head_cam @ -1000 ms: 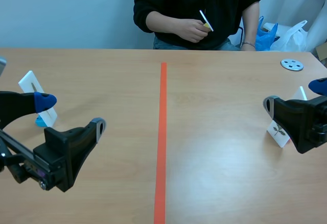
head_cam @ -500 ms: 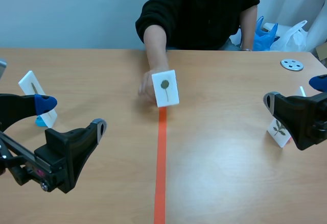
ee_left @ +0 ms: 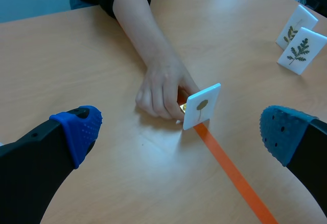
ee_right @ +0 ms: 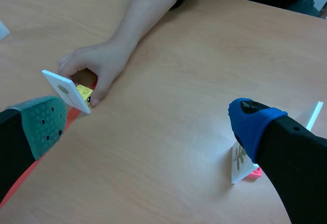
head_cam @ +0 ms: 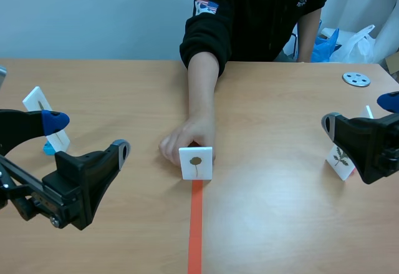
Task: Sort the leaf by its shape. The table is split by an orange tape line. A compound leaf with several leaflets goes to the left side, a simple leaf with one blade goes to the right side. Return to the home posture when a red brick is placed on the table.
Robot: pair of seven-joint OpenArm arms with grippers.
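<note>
A white card with a simple one-blade leaf (head_cam: 196,163) stands on a yellow base on the orange tape line (head_cam: 195,224), at mid table. A person's hand (head_cam: 184,141) holds it from behind. In the left wrist view the card (ee_left: 202,105) is ahead of my open left gripper (ee_left: 179,137), with the hand (ee_left: 161,89) still on it. My left gripper (head_cam: 87,137) hangs low at the left, holding nothing. My right gripper (head_cam: 360,113) is open at the right edge, well away from the card (ee_right: 66,90).
Two white cards with compound leaves (ee_left: 301,50) (ee_left: 294,27) stand on the right side near my right gripper, one on a pink base (ee_right: 239,160). Another card (head_cam: 43,115) on a blue base stands at far left. A grey disc (head_cam: 356,78) lies at the back right.
The person brought the card from their chest down onto the tape line, then slid it along the line toward me. Both arms stayed almost still.
</note>
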